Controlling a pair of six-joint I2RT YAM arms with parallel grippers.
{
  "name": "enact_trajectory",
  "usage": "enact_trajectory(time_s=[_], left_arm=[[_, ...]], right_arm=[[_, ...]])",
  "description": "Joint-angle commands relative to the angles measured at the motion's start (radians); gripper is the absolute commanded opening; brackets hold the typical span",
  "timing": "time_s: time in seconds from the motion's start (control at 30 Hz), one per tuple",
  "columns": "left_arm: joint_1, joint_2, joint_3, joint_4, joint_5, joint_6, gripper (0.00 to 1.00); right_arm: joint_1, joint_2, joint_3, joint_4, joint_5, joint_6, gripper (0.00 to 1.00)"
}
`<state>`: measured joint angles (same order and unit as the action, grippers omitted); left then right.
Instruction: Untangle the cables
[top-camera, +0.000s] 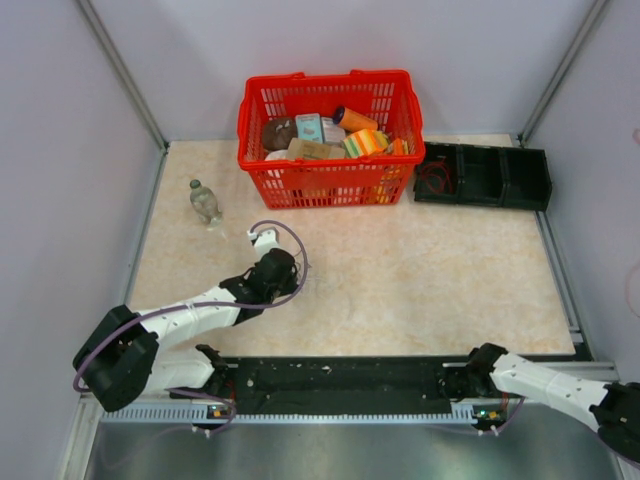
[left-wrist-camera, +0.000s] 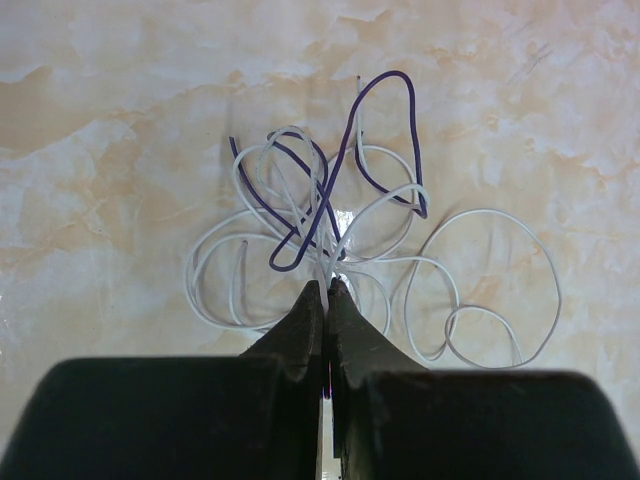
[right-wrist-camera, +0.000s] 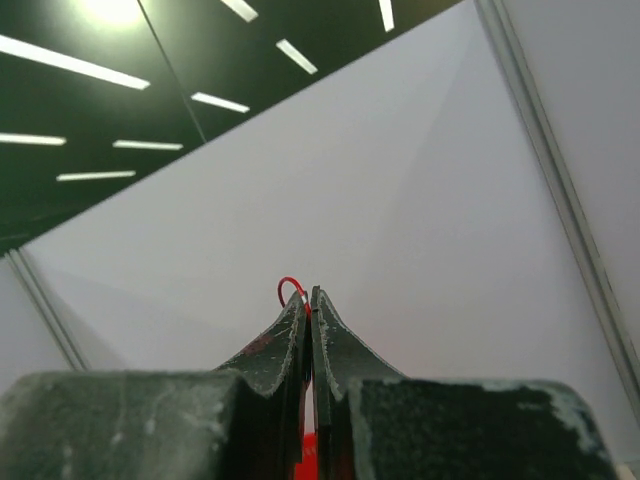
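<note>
The cables (left-wrist-camera: 330, 200) lie on the beige tabletop as a loose tangle of thin white loops with one dark purple wire crossing them. My left gripper (left-wrist-camera: 328, 285) is at the tangle's near edge, shut, with a white strand pinched between its tips. From above, the left gripper (top-camera: 263, 240) sits left of centre on the table. My right gripper (right-wrist-camera: 308, 293) is shut on a red wire (right-wrist-camera: 288, 286) that curls out of its tips, and it points up at the wall. The right gripper (top-camera: 460, 381) is raised high above the table's surface.
A red basket (top-camera: 325, 80) full of packaged goods stands at the back centre. Black bins (top-camera: 500, 178) sit to its right, the left one holding a reddish wire loop (top-camera: 432, 178). A small bottle (top-camera: 204, 201) stands at the back left. Grey walls close three sides.
</note>
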<state>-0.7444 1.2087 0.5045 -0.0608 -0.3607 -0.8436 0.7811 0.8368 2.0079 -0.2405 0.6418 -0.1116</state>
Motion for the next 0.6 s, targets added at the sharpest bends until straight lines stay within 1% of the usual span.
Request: enact_trajectory(time_s=[0.0, 0.07, 0.2, 0.33, 0.47, 0.57], left_arm=[[0.002, -0.018, 0.0, 0.024, -0.014, -0.002, 0.0], [0.002, -0.029, -0.007, 0.029, -0.012, 0.0, 0.0], [0.002, -0.058, -0.034, 0.053, -0.011, 0.001, 0.0], [0.002, -0.069, -0.043, 0.052, -0.006, 0.005, 0.0], [0.002, -0.06, -0.038, 0.052, -0.004, 0.006, 0.0], [0.002, -0.061, -0.037, 0.052, -0.004, 0.008, 0.0]], right_arm=[[-0.003, 0.03, -0.147, -0.059, 0.009, 0.032, 0.0], [-0.003, 0.027, -0.227, -0.065, 0.021, 0.041, 0.0], [-0.003, 0.016, -0.346, -0.08, 0.077, -0.002, 0.0], [-0.002, -0.033, -0.463, -0.086, 0.134, -0.008, 0.0], [-0.003, -0.085, -0.592, -0.12, 0.153, 0.045, 0.0], [-0.003, -0.097, -0.665, -0.184, 0.116, 0.133, 0.0]])
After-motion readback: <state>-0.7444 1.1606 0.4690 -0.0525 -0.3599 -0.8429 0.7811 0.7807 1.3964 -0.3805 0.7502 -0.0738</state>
